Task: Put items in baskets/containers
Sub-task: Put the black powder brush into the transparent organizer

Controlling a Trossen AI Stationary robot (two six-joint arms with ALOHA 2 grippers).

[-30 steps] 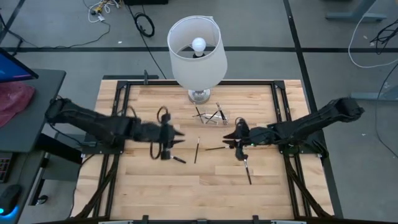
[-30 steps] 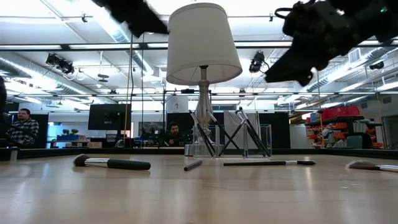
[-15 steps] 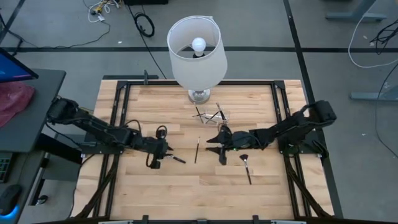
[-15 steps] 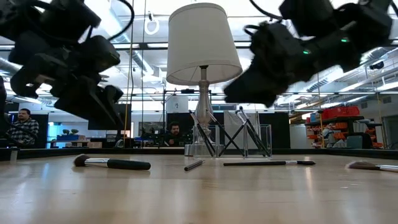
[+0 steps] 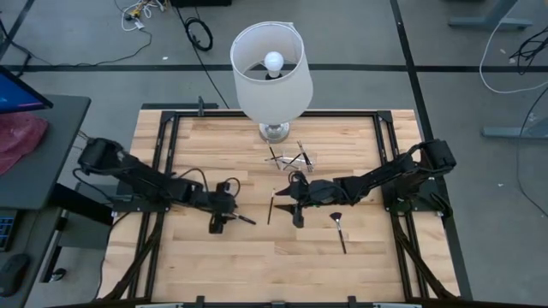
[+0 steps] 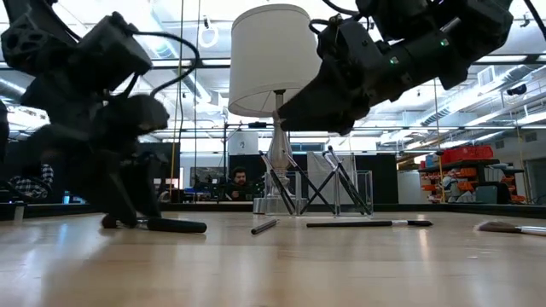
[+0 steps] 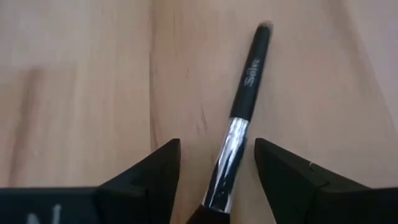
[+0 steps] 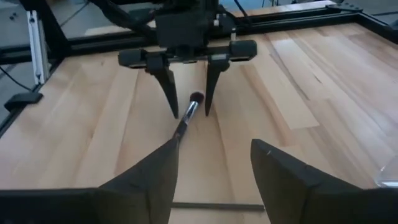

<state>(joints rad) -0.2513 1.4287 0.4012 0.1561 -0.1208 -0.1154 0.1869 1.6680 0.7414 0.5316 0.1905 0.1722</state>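
A dark-handled brush [image 7: 247, 87] with a silver ferrule lies flat on the wooden table. My left gripper [image 7: 217, 171] is open and low over it, one finger on either side of the ferrule, with a gap on both sides. The right wrist view shows the same left gripper [image 8: 189, 115] astride the brush [image 8: 184, 124]. My right gripper [image 5: 281, 202] hangs open above the table's middle, over a thin dark brush [image 8: 217, 206] that lies across below its fingers. The clear box [image 5: 293, 160], with several brushes leaning in it, stands before the lamp.
A white-shaded lamp [image 5: 271, 68] stands at the far middle, just behind the box. Loose brushes lie on the table: a thin one [image 5: 271, 208] at the middle and a fan-tipped one [image 5: 340, 231] toward the right. Bare wood lies along the near edge [image 5: 274, 274].
My left gripper has dropped from high above the table to the tabletop and tipped further down, ending astride the dark brush. My right gripper has moved toward the table's left edge and a little lower, over the thin brush at the middle. No brush has moved.
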